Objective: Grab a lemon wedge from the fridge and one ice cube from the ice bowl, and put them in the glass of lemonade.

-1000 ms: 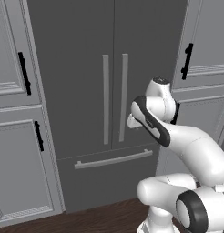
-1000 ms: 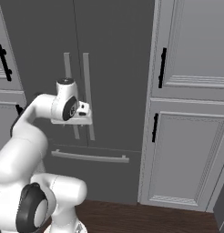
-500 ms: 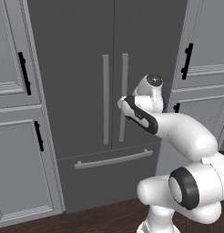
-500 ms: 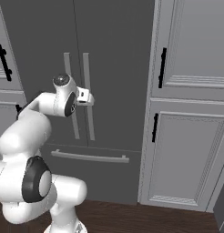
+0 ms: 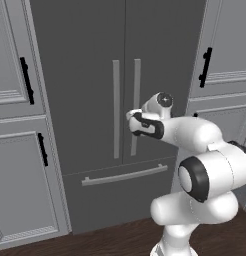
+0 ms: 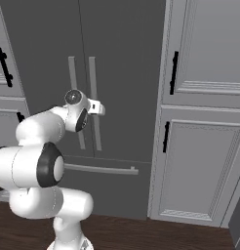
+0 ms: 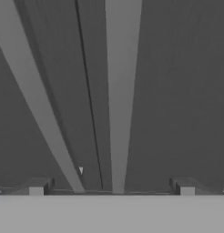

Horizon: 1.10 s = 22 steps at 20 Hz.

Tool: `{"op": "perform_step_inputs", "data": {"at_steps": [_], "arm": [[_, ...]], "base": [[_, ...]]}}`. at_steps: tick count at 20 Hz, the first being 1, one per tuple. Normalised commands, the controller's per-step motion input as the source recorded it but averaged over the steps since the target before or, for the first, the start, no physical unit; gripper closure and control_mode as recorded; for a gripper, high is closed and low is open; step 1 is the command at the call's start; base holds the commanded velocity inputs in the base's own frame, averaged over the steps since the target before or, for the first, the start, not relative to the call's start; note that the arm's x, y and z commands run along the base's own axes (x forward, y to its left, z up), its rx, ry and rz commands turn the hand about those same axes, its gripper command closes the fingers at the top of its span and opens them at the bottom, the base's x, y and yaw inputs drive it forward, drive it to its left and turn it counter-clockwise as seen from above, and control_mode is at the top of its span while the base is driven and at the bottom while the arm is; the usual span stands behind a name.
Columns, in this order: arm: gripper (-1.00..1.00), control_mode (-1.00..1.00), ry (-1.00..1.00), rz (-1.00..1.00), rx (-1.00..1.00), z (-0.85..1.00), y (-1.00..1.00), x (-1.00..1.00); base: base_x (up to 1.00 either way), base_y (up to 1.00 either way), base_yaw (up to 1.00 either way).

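Fridge: tall dark grey double-door unit (image 5: pixel 95 90) with two long light-grey bar handles, both upper doors shut and the bottom drawer shut; it stands between lighter grey panelled cabinets (image 5: pixel 15 150) with black handles.
Right door handle: light-grey vertical bar (image 5: pixel 136 80) just right of the centre seam; in the hand view it runs up the middle of the picture (image 7: pixel 120 91), with the left door's bar (image 7: pixel 36 100) slanting off to one side.
Hand: white two-finger hand (image 5: pixel 131 116) held out in front of the fridge at handle height, close to the right door's bar; its fingers are spread wide, their dark tips (image 7: pixel 38 186) apart at the bottom of the hand view, with the right door's bar between them and nothing pinched. Whether a tip already touches the bar cannot be told.
Arm: white arm (image 6: pixel 49 127) reaching forward from the base toward the doors.
Lemon wedge: presumably behind the shut doors.
Done so far: the robot stands before the fridge with its hand lined up on a handle.
Left to do: by this look, nearly everything. Grip the bar, pull the door open, fetch the wedge, then an ice cube, and drop both in the lemonade.
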Motion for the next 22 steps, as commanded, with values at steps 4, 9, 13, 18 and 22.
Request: {"op": "perform_step_inputs", "data": {"at_steps": [4,9,13,18,22], "arm": [[-1.0,-1.0,0.09,0.0,0.0,0.2,-0.03,0.32],[-1.0,-1.0,0.09,0.01,0.0,0.43,-0.01,0.11],[-1.0,-1.0,0.03,0.03,0.0,0.42,0.03,0.09],[-1.0,-1.0,0.07,0.02,-0.01,0.07,0.06,0.43],[-1.0,-1.0,0.0,0.0,0.0,-0.07,0.0,0.41]], "base": [[0.0,0.0,0.0],[0.0,0.0,0.0],[0.0,0.0,0.0],[0.0,0.0,0.0],[0.0,0.0,0.0]]}}
